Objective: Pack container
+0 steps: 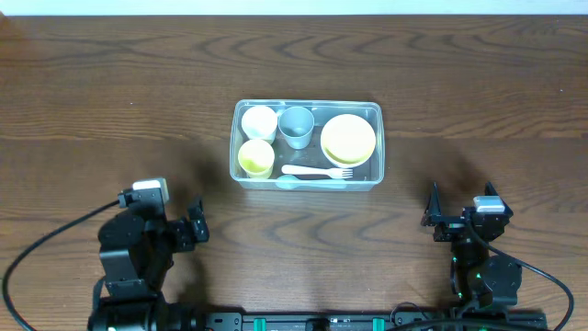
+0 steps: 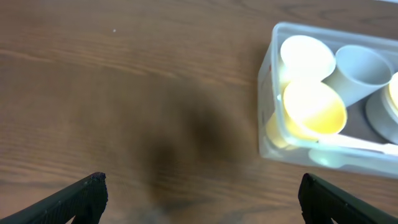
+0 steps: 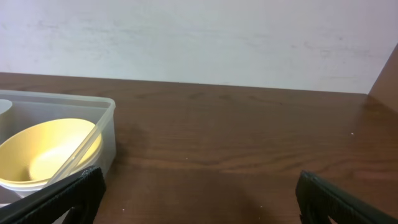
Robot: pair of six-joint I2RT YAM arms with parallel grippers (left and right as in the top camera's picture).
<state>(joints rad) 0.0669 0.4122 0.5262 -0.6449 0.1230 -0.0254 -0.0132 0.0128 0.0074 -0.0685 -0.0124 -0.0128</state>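
Your left gripper [image 2: 202, 196] is spread wide and holds nothing. In its wrist view the two dark fingertips stand at the bottom corners of the frame, with only the wooden table [image 2: 124, 93] between them. In the overhead view, that arm sits at the lower left.

Your right gripper [image 3: 199, 190] is just as wide and also empty, its tips low at the left and right edges of its own view. Overhead, that arm sits at the lower right.

The container [image 1: 306, 103] lies at the centre of the overhead frame, above and between the two arms and well apart from both grippers. It shows at the right edge of the left wrist view and at the left edge of the right wrist view.

Inside the container:
- A white cup [image 1: 259, 121] is in the upper left corner.
- A grey cup [image 1: 296, 126] is just right of the white cup.
- A yellow cup [image 1: 256, 157] is in the lower left corner.
- A wide yellow bowl [image 1: 348, 139] fills the right end.
- A white fork [image 1: 317, 171] lies along the lower side, tines pointing right.
- A pale spoon [image 1: 308, 183] lies just below the fork, against the wall of the container.

A white wall [image 3: 199, 37] rises behind the table in the right wrist view.
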